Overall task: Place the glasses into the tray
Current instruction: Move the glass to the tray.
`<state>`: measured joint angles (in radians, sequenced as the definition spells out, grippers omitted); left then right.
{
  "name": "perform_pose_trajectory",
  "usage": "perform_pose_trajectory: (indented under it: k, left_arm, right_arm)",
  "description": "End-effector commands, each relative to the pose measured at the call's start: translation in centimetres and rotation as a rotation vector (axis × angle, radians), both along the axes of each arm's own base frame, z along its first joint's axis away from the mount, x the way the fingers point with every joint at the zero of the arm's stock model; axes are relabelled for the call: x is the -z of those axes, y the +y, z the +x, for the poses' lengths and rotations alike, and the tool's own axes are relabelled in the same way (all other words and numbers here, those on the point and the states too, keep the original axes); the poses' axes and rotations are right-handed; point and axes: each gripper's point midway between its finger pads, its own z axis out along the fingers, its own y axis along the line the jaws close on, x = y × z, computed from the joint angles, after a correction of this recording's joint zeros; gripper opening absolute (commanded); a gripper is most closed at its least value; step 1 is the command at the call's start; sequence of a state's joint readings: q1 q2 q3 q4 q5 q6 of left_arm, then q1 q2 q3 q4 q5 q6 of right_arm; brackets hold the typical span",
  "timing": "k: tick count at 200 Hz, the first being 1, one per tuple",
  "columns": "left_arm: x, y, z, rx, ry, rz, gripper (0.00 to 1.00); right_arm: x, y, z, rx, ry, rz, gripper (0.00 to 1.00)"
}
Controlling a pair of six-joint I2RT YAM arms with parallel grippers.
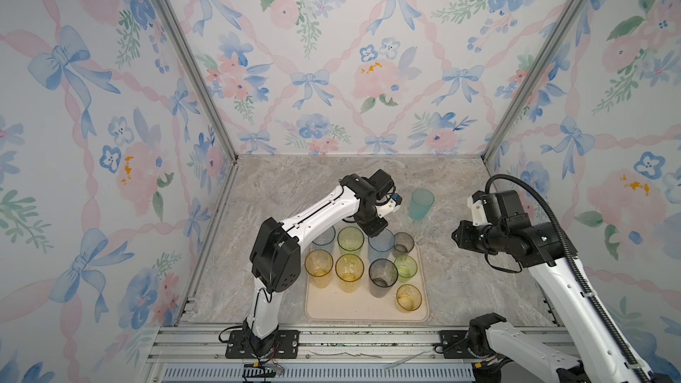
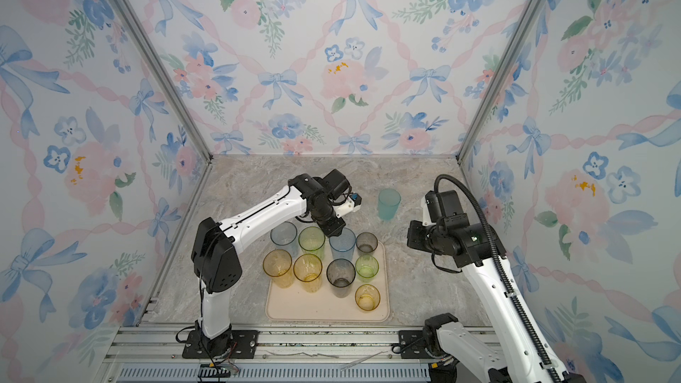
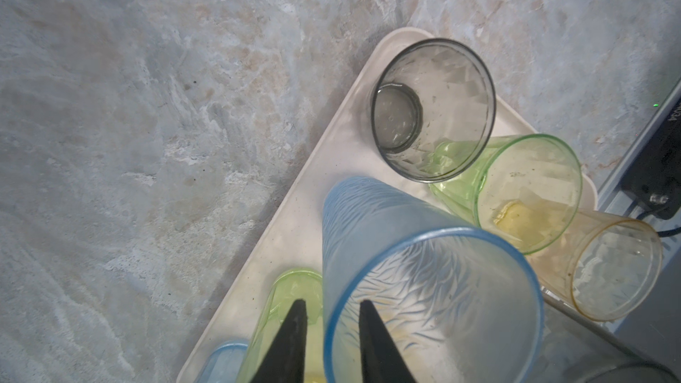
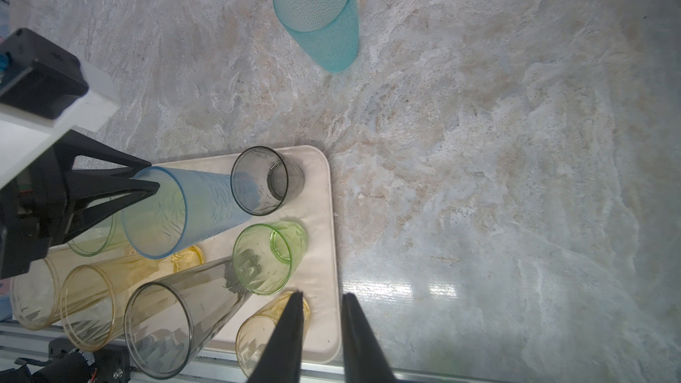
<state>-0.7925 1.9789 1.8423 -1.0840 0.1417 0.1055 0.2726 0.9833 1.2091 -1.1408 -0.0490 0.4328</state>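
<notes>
Tray [image 1: 365,313] lies at the near edge of the worktop [image 1: 294,186] and carries nine tumblers, all upright. Nearest is the short amber tumbler [image 1: 408,297]. The middle row holds the tall amber tumbler [image 1: 318,267], yellow tumbler [image 1: 349,271], tall grey tumbler [image 1: 383,277] and short green tumbler [image 1: 405,266]. The far row holds the pale blue tumbler [image 2: 283,235], tall green tumbler [image 1: 350,239], blue tumbler [image 1: 381,246] and short grey tumbler [image 1: 403,243]. Left end effector [image 3: 331,303] sits astride the blue tumbler's rim, one finger inside and one outside, with a gap visible either side of the wall; judged released, with the tumbler standing on the tray. Right end effector [image 4: 320,294] hangs at the tray edge on its own side, jaws parted and empty. Beyond the tray and apart from it, the teal tumbler [image 1: 422,203] stands on bare worktop. Estimate: nine placed, one left; bare tray floor shows at the near end.
</notes>
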Motion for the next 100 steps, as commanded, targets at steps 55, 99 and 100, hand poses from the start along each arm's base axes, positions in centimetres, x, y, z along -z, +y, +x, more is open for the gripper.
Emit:
perform_pose_trajectory:
  k: [55, 99, 100]
  left_arm:
    - [0.3, 0.4, 0.3, 0.015, 0.007, 0.041, 0.19]
    - [0.2, 0.4, 1.0, 0.003, -0.003, 0.042, 0.16]
    - [0.2, 0.5, 1.1, 0.001, -0.004, 0.042, 0.16]
  right_arm:
    - [0.8, -0.6, -0.7, 0.002, 0.03, -0.002, 0.23]
    - [1.0, -0.6, -0.8, 0.004, 0.034, 0.003, 0.23]
    - [1.0, -0.6, -0.8, 0.005, 0.034, 0.002, 0.23]
